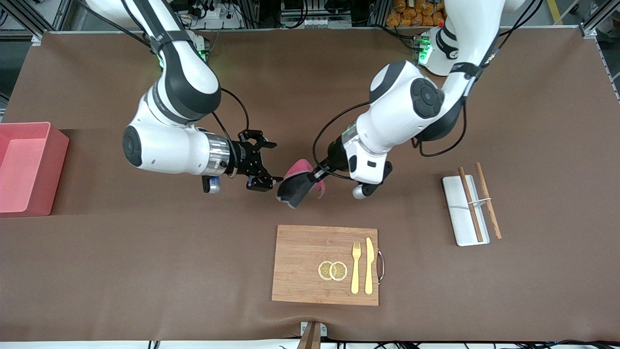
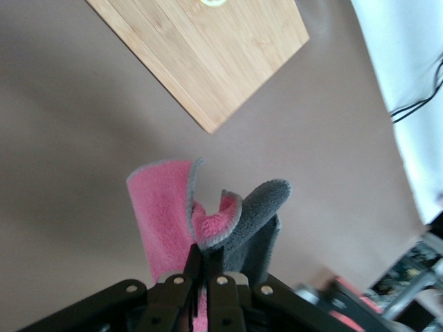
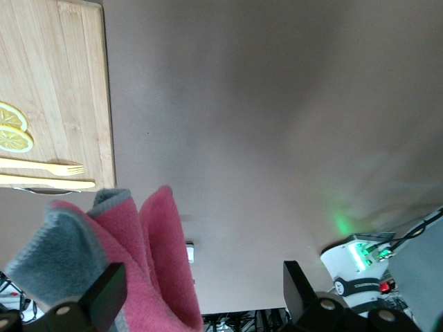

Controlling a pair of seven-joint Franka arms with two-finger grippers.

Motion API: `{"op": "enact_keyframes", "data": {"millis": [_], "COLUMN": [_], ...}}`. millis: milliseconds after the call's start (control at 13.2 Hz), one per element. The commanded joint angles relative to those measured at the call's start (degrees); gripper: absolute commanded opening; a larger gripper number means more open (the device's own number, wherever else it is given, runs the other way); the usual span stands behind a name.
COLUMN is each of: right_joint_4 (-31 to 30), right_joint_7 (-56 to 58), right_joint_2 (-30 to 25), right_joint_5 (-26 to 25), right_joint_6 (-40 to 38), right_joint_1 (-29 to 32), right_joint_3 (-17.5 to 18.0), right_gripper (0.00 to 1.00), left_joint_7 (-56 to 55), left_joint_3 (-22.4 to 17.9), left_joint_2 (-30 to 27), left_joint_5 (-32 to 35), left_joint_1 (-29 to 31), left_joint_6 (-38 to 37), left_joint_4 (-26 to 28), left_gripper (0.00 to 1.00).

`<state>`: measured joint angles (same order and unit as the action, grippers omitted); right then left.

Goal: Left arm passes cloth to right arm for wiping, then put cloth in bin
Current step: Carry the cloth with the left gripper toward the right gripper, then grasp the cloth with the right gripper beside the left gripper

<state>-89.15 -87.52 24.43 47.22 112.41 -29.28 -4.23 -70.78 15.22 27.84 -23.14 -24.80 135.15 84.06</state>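
Note:
My left gripper (image 1: 318, 175) is shut on the cloth (image 1: 296, 186) and holds it in the air over the bare table, above the stretch just farther from the front camera than the cutting board. In the left wrist view the gripper (image 2: 205, 271) pinches the cloth (image 2: 164, 214), pink side and dark grey side both showing. My right gripper (image 1: 271, 164) is open beside the cloth, its fingers spread around the cloth's edge. In the right wrist view the open gripper (image 3: 201, 296) has the cloth (image 3: 149, 252) against one finger (image 3: 104, 294). The salmon-pink bin (image 1: 29, 167) stands at the right arm's end of the table.
A wooden cutting board (image 1: 300, 261) with lemon slices (image 1: 333, 270), a fork (image 1: 356, 266) and a knife (image 1: 369, 265) lies near the front edge. A white tray (image 1: 460, 213) with chopsticks (image 1: 487, 199) lies toward the left arm's end.

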Motion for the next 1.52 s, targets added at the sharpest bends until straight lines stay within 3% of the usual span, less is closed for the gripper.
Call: {"op": "enact_keyframes", "data": {"millis": [0,304,380,532,759,1139,1215,1443], "right_joint_4": [1.0,1.2,1.2,1.1,1.1,1.3,1.3,1.4], "right_joint_7": [-1.5,-1.1,-0.7,-0.5,-0.3,2.0,2.8,6.0], "right_joint_2": [2.4,4.9,5.2,5.2,5.2,5.1,5.0,5.1], "right_joint_5": [1.4,4.1,4.2,4.1,3.9,3.6,3.6,3.3], "right_joint_6": [3.8,10.0,10.3,11.1,11.2,10.7,10.6,9.2], "right_joint_1": [-2.9,-4.2,-4.5,-4.7,-4.6,-4.0,-3.6,-2.5], "right_joint_3": [-0.5,-0.5,-0.5,-0.6,-0.6,-0.6,-0.6,-0.7], "right_gripper": [1.0,1.0,0.92,0.47,0.0,0.0,0.0,0.0], "left_joint_7": [-3.7,-5.4,-5.4,-5.6,-5.7,-5.5,-5.5,-5.5], "left_joint_3": [-0.4,-0.3,-0.3,-0.4,-0.4,-0.5,-0.5,-1.0], "left_joint_2": [2.2,3.4,3.5,3.7,3.7,3.3,3.1,2.2], "left_joint_5": [-1.9,-3.0,-3.0,-3.0,-3.0,-2.9,-2.7,-1.9], "left_joint_1": [-2.2,-3.6,-3.9,-4.0,-4.0,-3.5,-3.3,-3.2], "left_joint_6": [4.0,8.2,8.8,9.1,9.1,8.9,8.6,7.9], "left_joint_4": [-2.3,-2.5,-2.6,-2.8,-2.9,-2.9,-2.8,-2.7], "left_gripper": [0.0,0.0,0.0,0.0,0.0,0.03,0.21,0.87]}}
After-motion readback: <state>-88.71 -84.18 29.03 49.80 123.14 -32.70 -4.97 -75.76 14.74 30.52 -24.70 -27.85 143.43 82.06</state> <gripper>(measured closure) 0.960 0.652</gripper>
